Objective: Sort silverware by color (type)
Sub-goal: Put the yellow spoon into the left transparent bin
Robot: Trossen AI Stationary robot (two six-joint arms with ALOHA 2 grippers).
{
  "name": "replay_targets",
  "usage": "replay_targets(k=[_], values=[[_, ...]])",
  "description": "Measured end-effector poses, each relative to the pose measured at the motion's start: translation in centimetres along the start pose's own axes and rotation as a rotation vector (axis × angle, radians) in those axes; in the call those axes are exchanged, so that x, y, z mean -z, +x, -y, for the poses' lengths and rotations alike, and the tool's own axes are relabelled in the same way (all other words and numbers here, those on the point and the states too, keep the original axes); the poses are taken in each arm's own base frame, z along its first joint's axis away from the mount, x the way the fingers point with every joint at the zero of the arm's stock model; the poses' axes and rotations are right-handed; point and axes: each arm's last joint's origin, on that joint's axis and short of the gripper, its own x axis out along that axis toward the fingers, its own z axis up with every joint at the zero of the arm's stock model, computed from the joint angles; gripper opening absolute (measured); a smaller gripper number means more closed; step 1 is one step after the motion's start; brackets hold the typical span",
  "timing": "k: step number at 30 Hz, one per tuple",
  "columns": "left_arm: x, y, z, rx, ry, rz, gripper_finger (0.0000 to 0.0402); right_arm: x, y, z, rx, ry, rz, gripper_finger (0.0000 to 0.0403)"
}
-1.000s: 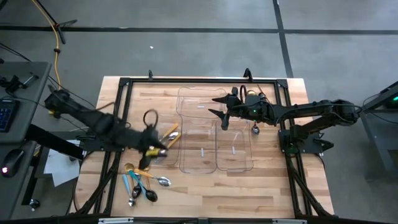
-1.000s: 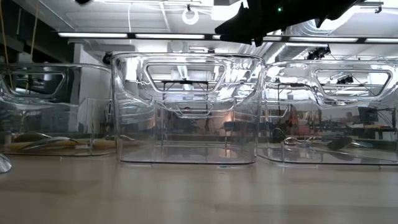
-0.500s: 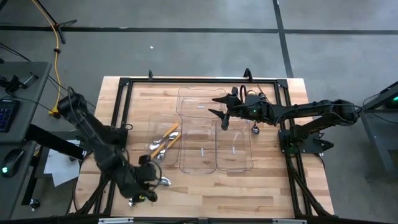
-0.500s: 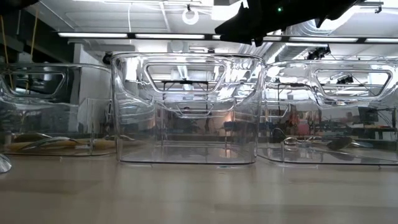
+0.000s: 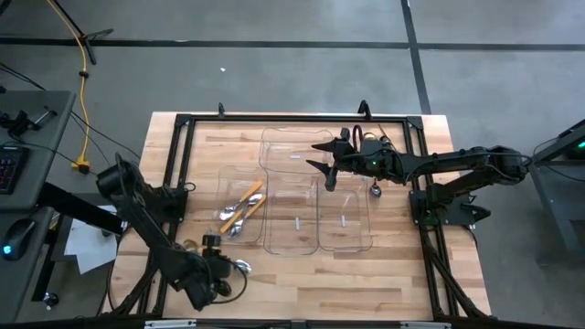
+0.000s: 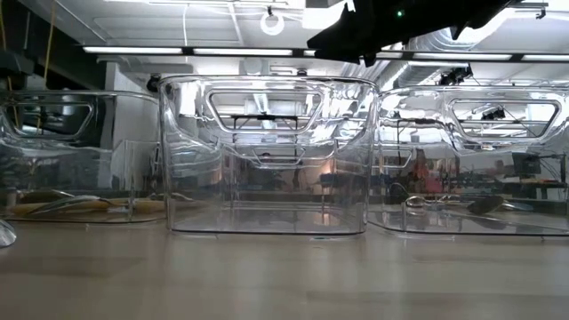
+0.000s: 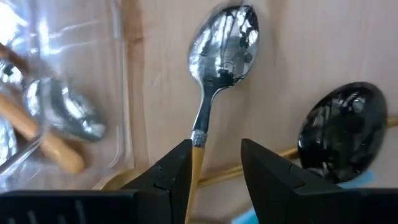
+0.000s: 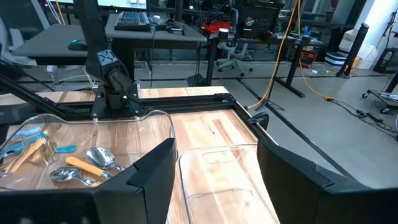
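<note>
Left tool (image 7: 215, 163) straddles glossy oval-bowled, orange-handled spoon (image 7: 219, 59).

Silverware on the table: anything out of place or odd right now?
Nothing damaged or spilled. The unsorted pile lies loose on the wood near the table's front left, outside the clear trays. The left claw hovers open, straddling the orange-handled spoon; a dark spoon lies beside it.

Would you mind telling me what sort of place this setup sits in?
Likely a robotics lab or workshop: desks with a keyboard, office chairs and cables on a concrete floor.
</note>
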Motion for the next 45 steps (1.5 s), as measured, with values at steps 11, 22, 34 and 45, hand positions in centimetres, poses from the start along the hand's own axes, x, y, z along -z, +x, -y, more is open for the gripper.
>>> replay_targets(k=[11, 22, 34, 45], values=[[0.1, 1.3, 0.2, -0.062, 0.043, -0.021, 0.0129, 0.0, 0.0, 0.0, 0.000, 0.000, 0.000, 0.0210], [0.1, 1.3, 0.2, -0.022, 0.114, -0.059, 0.0129, 0.0, 0.0, 0.0, 0.000, 0.004, 0.000, 0.0210], [-0.9, 0.7, 0.8, 0.096, 0.145, -0.103, 0.0129, 0.0, 0.0, 0.0, 0.000, 0.004, 0.000, 0.0210], [-2.0, 0.7, 0.0, 0.081, 0.209, -0.098, 0.0129, 0.0, 0.0, 0.0, 0.000, 0.004, 0.000, 0.0210]])
